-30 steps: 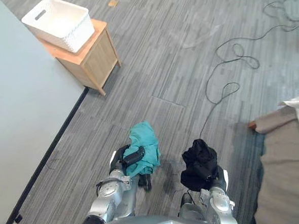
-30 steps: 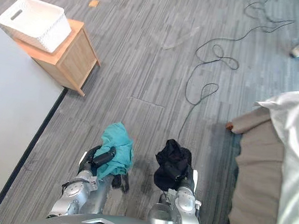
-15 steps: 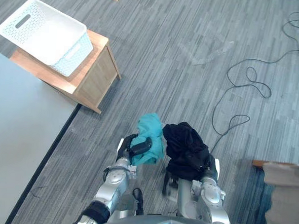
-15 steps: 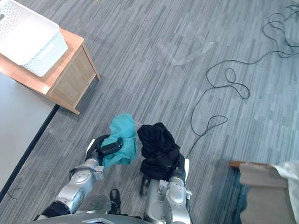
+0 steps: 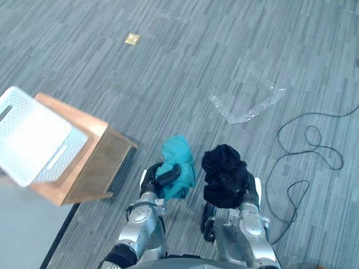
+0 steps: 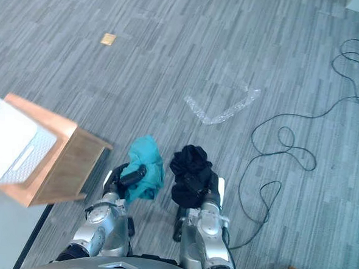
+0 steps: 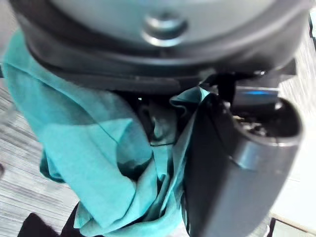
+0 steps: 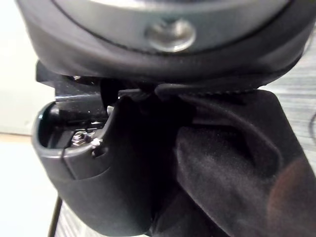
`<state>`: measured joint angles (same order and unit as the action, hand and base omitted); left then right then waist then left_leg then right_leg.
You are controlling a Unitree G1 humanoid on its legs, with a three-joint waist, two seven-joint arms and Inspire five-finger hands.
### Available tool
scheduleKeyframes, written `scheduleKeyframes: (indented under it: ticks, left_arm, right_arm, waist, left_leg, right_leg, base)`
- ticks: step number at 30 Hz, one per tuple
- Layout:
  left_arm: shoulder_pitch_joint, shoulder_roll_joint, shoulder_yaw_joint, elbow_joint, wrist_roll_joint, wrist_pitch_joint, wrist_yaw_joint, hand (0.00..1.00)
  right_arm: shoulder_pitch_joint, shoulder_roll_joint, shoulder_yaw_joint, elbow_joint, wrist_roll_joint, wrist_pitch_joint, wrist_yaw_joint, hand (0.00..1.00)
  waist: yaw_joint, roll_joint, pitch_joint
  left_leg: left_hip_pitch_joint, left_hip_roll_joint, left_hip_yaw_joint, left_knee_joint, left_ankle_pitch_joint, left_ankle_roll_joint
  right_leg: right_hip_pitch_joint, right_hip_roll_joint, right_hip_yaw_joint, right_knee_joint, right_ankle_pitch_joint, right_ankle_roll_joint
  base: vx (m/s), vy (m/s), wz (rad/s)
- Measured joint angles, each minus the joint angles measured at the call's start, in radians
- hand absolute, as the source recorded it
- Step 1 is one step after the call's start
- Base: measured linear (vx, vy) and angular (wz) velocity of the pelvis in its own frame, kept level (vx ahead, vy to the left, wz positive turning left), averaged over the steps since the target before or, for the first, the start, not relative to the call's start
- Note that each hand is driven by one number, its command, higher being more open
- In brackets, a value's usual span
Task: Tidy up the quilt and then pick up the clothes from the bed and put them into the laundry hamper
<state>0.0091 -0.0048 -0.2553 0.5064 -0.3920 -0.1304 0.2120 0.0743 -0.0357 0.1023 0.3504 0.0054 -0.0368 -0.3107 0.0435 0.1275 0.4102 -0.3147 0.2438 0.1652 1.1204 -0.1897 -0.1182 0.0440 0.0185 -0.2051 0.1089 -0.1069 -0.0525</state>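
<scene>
Nearest us, the left hand (image 5: pixel 163 175) is clenched round a bunched teal garment (image 5: pixel 179 161); the left wrist view confirms cloth wrapped between thumb and fingers; the right hand (image 8: pixel 98 173) grasps a black garment (image 5: pixel 221 163) the same way, thumb curled over the fabric; the two bundles sit just beside each other, apart, both held above the grey carpet (image 5: pixel 170 79). To the left of the left hand stands a wooden cabinet (image 5: pixel 98 163), its near corner close to that arm; the white laundry hamper (image 5: pixel 24 137) rests on its top, overhanging the far-left edge. Ahead the carpet lies open; a clear plastic scrap (image 5: pixel 245 105) lies further out on the right; a small tan square (image 5: pixel 132 39) lies furthest, on the left.
</scene>
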Motion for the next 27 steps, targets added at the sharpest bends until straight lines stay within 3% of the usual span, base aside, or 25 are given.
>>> scheduleKeyframes:
  ticks: [1,2,3,4,5,6,7,8,9,10,11,12,13,15,17,19,20,21,22,23,24,25,27]
  left_arm:
    - [0.004,-0.005,-0.002,-0.005,0.0,0.0,-0.003,0.0]
    - [0.007,-0.011,-0.002,-0.004,0.0,0.002,-0.002,0.0]
    - [0.009,-0.017,-0.002,-0.004,0.0,0.002,-0.003,0.0]
    - [0.009,-0.022,-0.001,-0.004,0.0,0.002,-0.003,0.0]
    - [0.005,-0.02,0.009,0.007,-0.005,0.007,-0.003,0.0]
    - [-0.003,-0.026,0.02,0.008,-0.007,0.012,-0.001,0.0]
    - [0.006,-0.04,0.073,-0.007,-0.035,0.012,0.006,0.0]
    - [0.028,-0.033,0.11,-0.006,-0.058,0.005,0.013,0.0]
    - [0.032,-0.028,0.109,-0.008,-0.064,-0.003,0.016,0.0]
    - [0.044,-0.019,0.113,-0.019,-0.092,-0.006,0.019,0.0]
    - [0.037,-0.021,0.118,-0.012,-0.115,-0.002,0.028,0.0]
    - [0.039,-0.025,0.119,0.0,-0.118,-0.001,0.03,0.0]
    - [0.044,-0.03,0.118,0.026,-0.119,0.005,0.037,0.0]
    - [0.08,-0.032,0.114,0.05,-0.145,0.006,0.063,0.0]
    - [0.1,-0.031,0.105,0.053,-0.152,0.003,0.071,0.0]
    - [0.103,-0.028,0.101,0.055,-0.156,0.002,0.075,0.0]
    - [0.103,-0.028,0.097,0.054,-0.156,0.002,0.078,0.0]
    - [0.105,-0.028,0.094,0.052,-0.156,0.0,0.077,0.0]
    - [0.107,-0.027,0.096,0.052,-0.156,-0.002,0.077,0.0]
    - [0.12,-0.022,0.103,0.037,-0.156,-0.004,0.076,0.0]
    - [0.143,-0.017,0.112,0.035,-0.159,-0.003,0.075,0.0]
    - [0.156,-0.044,0.107,0.037,-0.173,0.004,0.077,0.0]
    - [0.183,-0.048,0.105,0.015,-0.19,0.001,0.062,0.0]
  right_arm:
    - [-0.019,-0.001,0.008,-0.001,0.0,0.001,0.001,0.0]
    - [-0.022,-0.001,0.01,-0.001,-0.001,0.001,0.002,0.0]
    - [-0.018,-0.001,0.01,-0.002,-0.001,0.0,0.0,0.0]
    - [-0.012,-0.003,0.009,-0.002,-0.001,0.001,-0.001,0.0]
    - [-0.008,0.009,0.009,0.015,-0.001,0.01,-0.006,0.0]
    - [-0.009,0.01,0.009,0.016,-0.001,0.011,-0.01,0.0]
    - [-0.017,0.009,0.014,0.02,-0.002,0.021,-0.011,0.0]
    - [-0.009,0.03,0.027,0.02,-0.022,0.03,-0.011,0.0]
    - [0.005,0.037,0.024,0.018,-0.034,0.03,-0.016,0.0]
    - [0.03,0.046,0.015,0.031,-0.055,0.028,-0.02,0.0]
    - [0.033,0.043,0.012,0.036,-0.071,0.03,-0.021,0.0]
    - [0.026,0.033,0.01,0.042,-0.077,0.031,-0.017,0.0]
    - [0.022,0.025,0.005,0.05,-0.076,0.035,-0.013,0.0]
    - [0.048,0.015,-0.003,0.042,-0.077,0.035,-0.014,0.0]
    - [0.084,0.014,-0.013,0.009,-0.076,0.03,-0.018,0.0]
    - [0.097,0.006,-0.026,-0.001,-0.075,0.031,-0.024,0.0]
    - [0.091,-0.007,-0.03,-0.002,-0.075,0.031,-0.024,0.0]
    - [0.074,-0.023,-0.037,-0.002,-0.069,0.031,-0.024,0.0]
    - [0.064,-0.029,-0.038,-0.003,-0.063,0.03,-0.025,0.0]
    - [0.047,-0.038,-0.036,-0.003,-0.055,0.029,-0.026,0.0]
    - [0.024,-0.047,-0.029,0.009,-0.054,0.03,-0.024,0.0]
    - [-0.029,-0.088,-0.033,0.038,-0.054,0.032,-0.023,0.0]
    - [-0.058,-0.087,-0.039,0.037,-0.054,0.033,-0.023,0.0]
  waist:
    - [0.02,-0.008,0.005]
    - [0.018,-0.011,0.007]
    - [0.018,-0.017,0.009]
    - [0.018,-0.013,0.005]
    - [0.033,-0.084,0.001]
    - [0.03,-0.107,-0.012]
    - [0.047,-0.105,-0.011]
    - [0.079,-0.111,-0.029]
    - [0.072,-0.131,-0.045]
    - [0.074,-0.179,-0.083]
    - [0.069,-0.204,-0.099]
    - [0.066,-0.197,-0.097]
    - [0.059,-0.173,-0.097]
    - [0.029,-0.118,-0.097]
    - [0.006,-0.101,-0.105]
    - [-0.011,-0.099,-0.104]
    - [-0.013,-0.081,-0.102]
    - [-0.016,-0.059,-0.104]
    - [-0.015,-0.058,-0.107]
    - [-0.001,-0.074,-0.111]
    - [0.014,-0.062,-0.11]
    - [0.025,-0.01,-0.113]
    - [0.026,-0.005,-0.118]
  left_leg:
    - [-0.059,-0.03,0.029,-0.176,-0.034,0.012]
    - [-0.091,-0.042,0.056,-0.308,-0.034,0.025]
    - [-0.109,-0.054,0.1,-0.453,-0.014,0.054]
    - [-0.116,-0.066,0.144,-0.557,0.02,0.063]
    - [-0.085,-0.122,0.26,-0.612,0.076,0.206]
    - [-0.094,-0.139,0.281,-0.603,0.072,0.228]
    - [-0.141,-0.078,0.294,-0.431,0.011,0.323]
    - [-0.211,-0.04,0.313,-0.23,-0.062,0.329]
    - [-0.198,-0.074,0.317,-0.279,-0.074,0.309]
    - [-0.11,-0.194,0.334,-0.546,-0.061,0.331]
    - [-0.063,-0.271,0.265,-0.59,-0.084,0.345]
    - [-0.028,-0.287,0.233,-0.598,-0.098,0.343]
    - [0.032,-0.301,0.179,-0.616,-0.115,0.336]
    - [0.243,-0.314,0.012,-0.743,-0.114,0.321]
    - [0.34,-0.306,-0.128,-0.798,-0.107,0.309]
    - [0.398,-0.295,-0.268,-0.797,-0.108,0.305]
    - [0.417,-0.27,-0.33,-0.79,-0.124,0.275]
    - [0.438,-0.229,-0.381,-0.788,-0.152,0.213]
    - [0.445,-0.214,-0.401,-0.782,-0.168,0.181]
    - [0.466,-0.194,-0.423,-0.766,-0.217,0.098]
    - [0.498,-0.15,-0.458,-0.738,-0.273,0.04]
    - [0.485,-0.087,-0.495,-0.698,-0.269,0.025]
    - [0.485,-0.071,-0.531,-0.658,-0.19,0.018]
  right_leg:
    - [0.072,-0.02,0.019,-0.044,-0.043,0.039]
    - [0.112,-0.03,0.02,-0.061,-0.066,0.059]
    - [0.145,-0.046,0.018,-0.065,-0.096,0.08]
    - [0.172,-0.056,0.011,-0.065,-0.118,0.099]
    - [0.217,-0.123,-0.011,-0.064,-0.153,0.147]
    - [0.212,-0.146,-0.032,-0.061,-0.141,0.16]
    - [0.239,-0.128,-0.041,-0.057,-0.071,0.181]
    - [0.281,-0.095,-0.041,-0.015,-0.036,0.203]
    - [0.281,-0.108,-0.054,0.031,-0.054,0.221]
    - [0.187,-0.159,-0.051,0.344,-0.075,0.266]
    - [0.089,-0.185,0.001,0.608,-0.069,0.279]
    - [0.043,-0.178,0.024,0.73,-0.065,0.285]
    - [-0.015,-0.163,0.046,0.876,-0.069,0.268]
    - [-0.145,-0.13,0.036,1.028,-0.11,0.194]
    - [-0.248,-0.13,0.031,0.978,-0.144,0.139]
    - [-0.357,-0.161,0.063,0.804,-0.167,0.114]
    - [-0.389,-0.166,0.092,0.674,-0.165,0.116]
    - [-0.415,-0.168,0.137,0.461,-0.129,0.153]
    - [-0.418,-0.176,0.169,0.343,-0.091,0.17]
    - [-0.41,-0.206,0.248,0.13,0.007,0.185]
    - [-0.398,-0.2,0.252,0.147,0.242,0.232]
    - [-0.415,-0.152,0.198,0.277,0.153,0.174]
    - [-0.433,-0.148,0.166,0.419,0.056,0.133]
  base:
    - [0.79,0.05,-0.71]
    - [0.69,0.084,-0.53]
    - [0.73,0.145,-0.06]
    - [0.78,0.164,0.21]
    - [0.81,0.133,0.49]
    - [0.81,0.094,0.59]
    - [0.79,0.077,0.46]
    - [0.77,0.121,0.44]
    - [0.69,0.201,1.0]
    - [0.82,0.18,1.73]
    - [0.67,0.136,1.79]
    - [0.7,-0.019,1.53]
    - [0.53,-0.092,1.27]
    - [0.74,-0.145,1.83]
    - [0.72,-0.272,2.32]
    - [0.75,-0.442,2.44]
    - [0.58,-0.498,2.03]
    - [0.56,-0.546,1.77]
    - [0.57,-0.651,1.79]
    - [0.61,-0.746,1.56]
    - [0.69,-0.832,1.51]
    - [0.53,-0.65,0.99]
    - [0.43,-0.58,0.71]
